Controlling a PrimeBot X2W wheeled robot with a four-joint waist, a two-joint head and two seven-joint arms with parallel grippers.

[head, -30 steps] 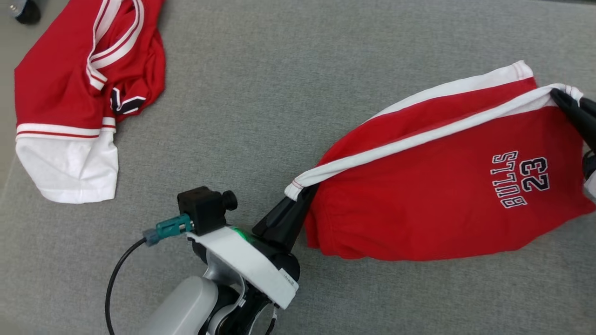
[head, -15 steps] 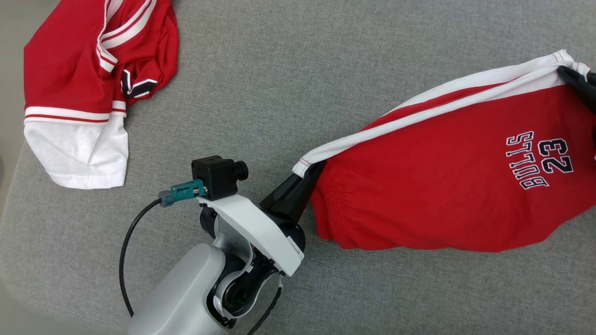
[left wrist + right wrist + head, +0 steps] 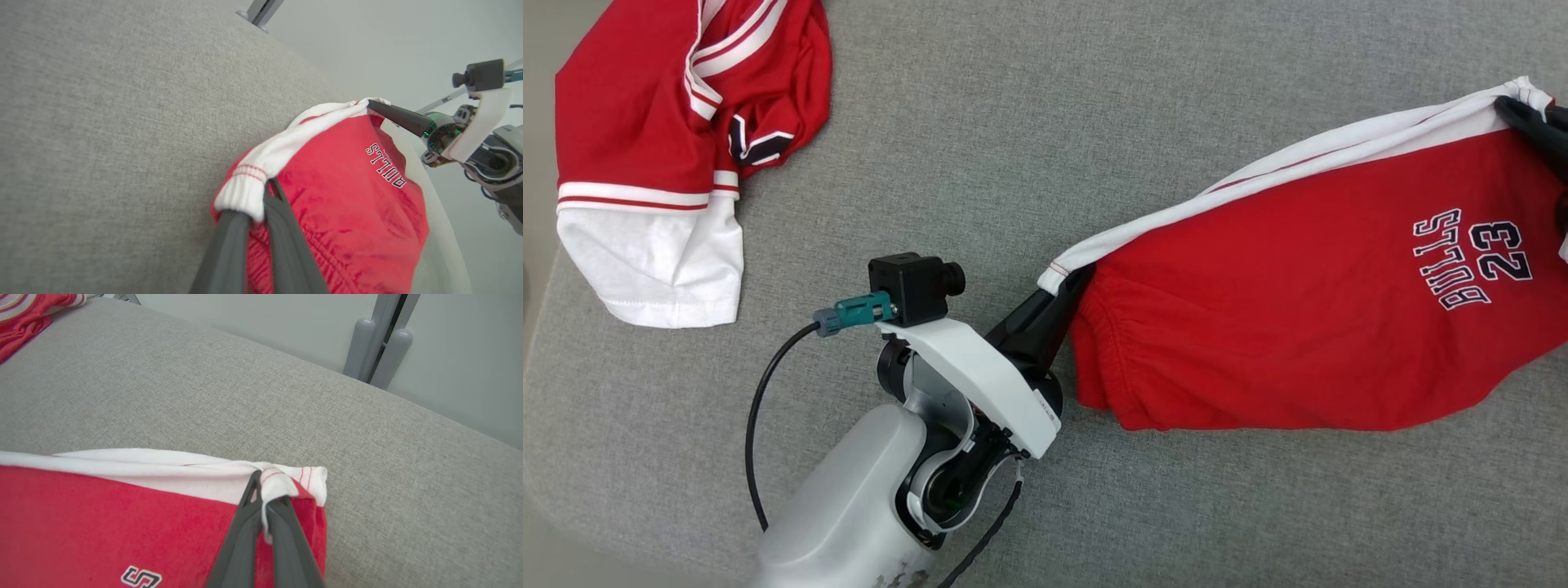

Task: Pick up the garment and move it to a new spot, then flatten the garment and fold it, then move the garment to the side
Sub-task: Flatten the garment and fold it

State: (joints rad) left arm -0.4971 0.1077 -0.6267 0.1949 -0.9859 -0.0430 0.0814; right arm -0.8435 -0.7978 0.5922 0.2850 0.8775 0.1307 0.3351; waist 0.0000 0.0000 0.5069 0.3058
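Note:
The garment (image 3: 1298,294) is a pair of red shorts with a white side stripe and "BULLS 23" lettering, stretched between both grippers above the grey padded surface. My left gripper (image 3: 1068,282) is shut on the white corner at its near-left end; the left wrist view shows that corner (image 3: 241,196) pinched between the fingers (image 3: 229,245). At the head view's right edge, my right gripper (image 3: 1515,110) is shut on the opposite white corner, seen in the right wrist view as a bunched hem (image 3: 282,482). The right gripper also appears in the left wrist view (image 3: 374,104).
A second red and white garment (image 3: 678,122) lies crumpled at the far left of the grey surface (image 3: 1013,122). Grey posts (image 3: 376,343) stand beyond the surface's far edge. The surface's left edge (image 3: 535,269) runs close to that garment.
The shorts have been pulled tauter and shifted slightly right and up in the view, with both grips unchanged. The head camera has also shifted a little.

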